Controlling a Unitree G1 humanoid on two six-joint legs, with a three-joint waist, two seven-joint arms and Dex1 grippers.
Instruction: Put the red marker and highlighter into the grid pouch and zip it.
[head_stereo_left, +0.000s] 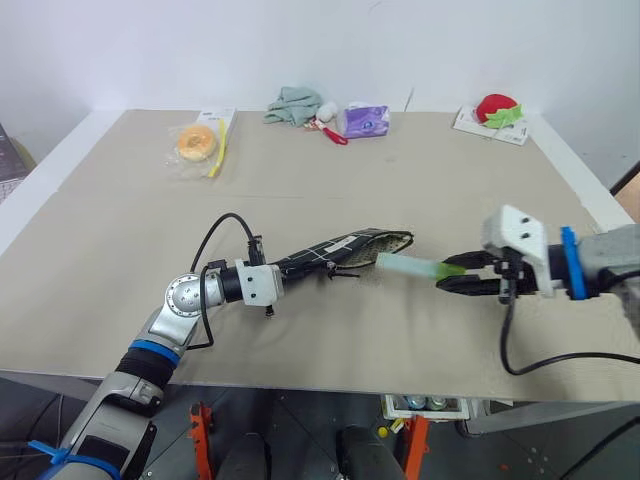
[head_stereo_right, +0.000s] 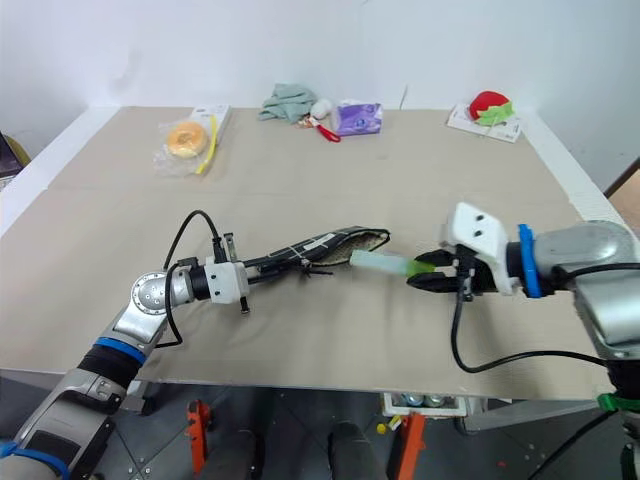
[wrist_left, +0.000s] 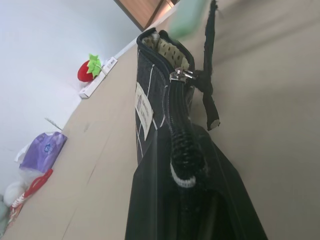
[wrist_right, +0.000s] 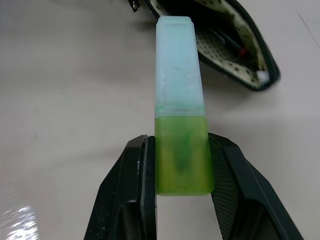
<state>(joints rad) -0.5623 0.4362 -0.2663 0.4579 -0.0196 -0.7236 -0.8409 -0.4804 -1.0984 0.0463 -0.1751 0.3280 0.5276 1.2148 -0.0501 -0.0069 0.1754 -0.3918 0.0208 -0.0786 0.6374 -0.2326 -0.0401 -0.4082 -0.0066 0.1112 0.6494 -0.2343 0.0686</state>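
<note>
Head view: left gripper (head_stereo_left: 283, 272) clamped on near-left end of flat black white-gridded fabric pouch (head_stereo_left: 345, 247), mouth open rightward; right gripper (head_stereo_left: 455, 276) pinching lime end of stubby mint-green highlighter (head_stereo_left: 407, 266), pale tip at mouth. Right wrist view: red-tipped pen (wrist_right: 234, 46) inside dotted lining.

the left gripper (head_stereo_left: 283, 272) fingertips are visible outside the grid pouch (head_stereo_left: 340, 248) fabric. inside the pouch mouth, at 1 o'clock from the highlighter (wrist_right: 180, 100), a dark pen-like item with a red spot (wrist_right: 235, 46) is mostly covered by the lining; identity cannot be confirmed.
</note>
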